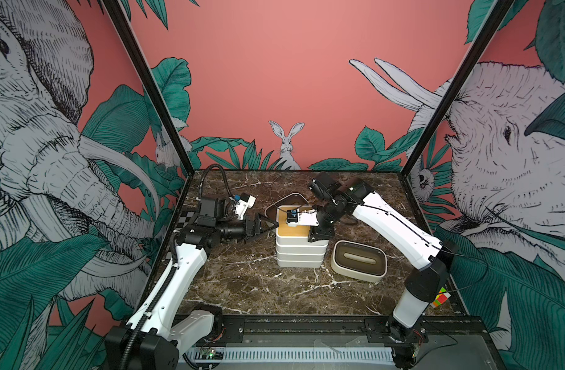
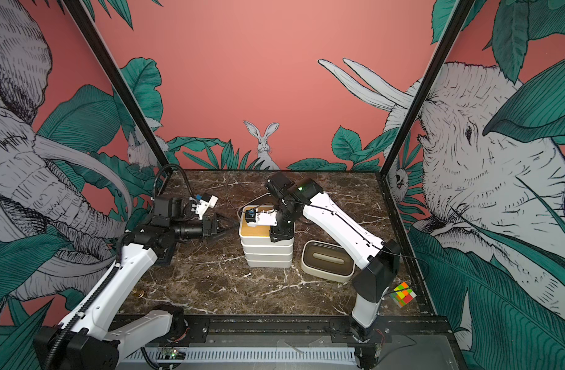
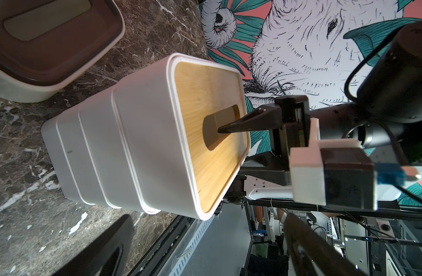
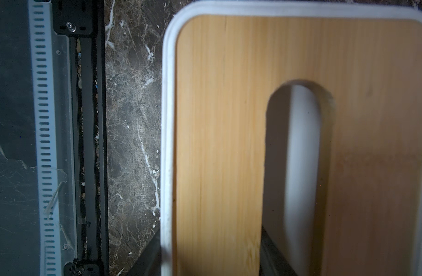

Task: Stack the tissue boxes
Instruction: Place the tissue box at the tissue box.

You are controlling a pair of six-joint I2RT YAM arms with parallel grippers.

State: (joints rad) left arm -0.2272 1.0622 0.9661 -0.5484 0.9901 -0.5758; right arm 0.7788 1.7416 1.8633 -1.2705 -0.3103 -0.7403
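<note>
Stack (image 1: 302, 253) of four white tissue boxes stands mid-surface (image 1: 242, 282). Right tool (image 1: 319, 237) is clamped on its bamboo-lidded top box (image 1: 294, 229), one finger (image 3: 231, 127) in the slot (image 3: 210, 138), the other outside the wall. Left tool (image 1: 270, 227) gapes wide just left of the stack. Brown-lidded box (image 1: 359, 261) lies just right of it, and another box (image 1: 295, 198) sits behind.

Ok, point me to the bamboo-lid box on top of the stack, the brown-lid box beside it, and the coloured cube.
bamboo-lid box (image 1: 289, 231): in a top view, bare lid near its front edge.
brown-lid box (image 1: 359, 259): in a top view, slot in its lid.
coloured cube (image 2: 402, 294): in a top view, upper face.
</note>
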